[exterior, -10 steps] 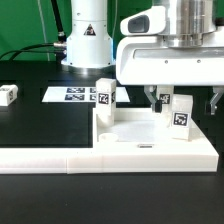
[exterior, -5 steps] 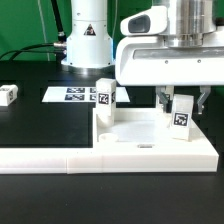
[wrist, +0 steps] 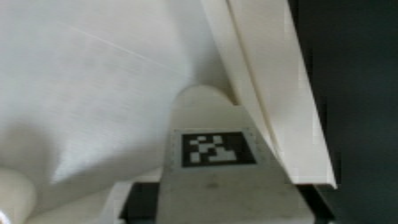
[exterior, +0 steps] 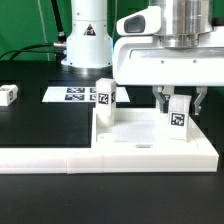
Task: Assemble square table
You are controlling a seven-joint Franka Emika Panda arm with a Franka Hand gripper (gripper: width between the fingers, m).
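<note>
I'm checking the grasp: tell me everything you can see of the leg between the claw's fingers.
The leg is a small white block, plastic-looking, with a black-and-white square tag on the face toward the exterior camera. It stands upright, seemingly resting on the tabletop toward the exterior view's right. The claw grips it from above, one dark finger against each side. Nothing else visibly touches it.

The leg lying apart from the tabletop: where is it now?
In the exterior view, the leg lies on the black table at the far left edge, left of the marker board.
</note>
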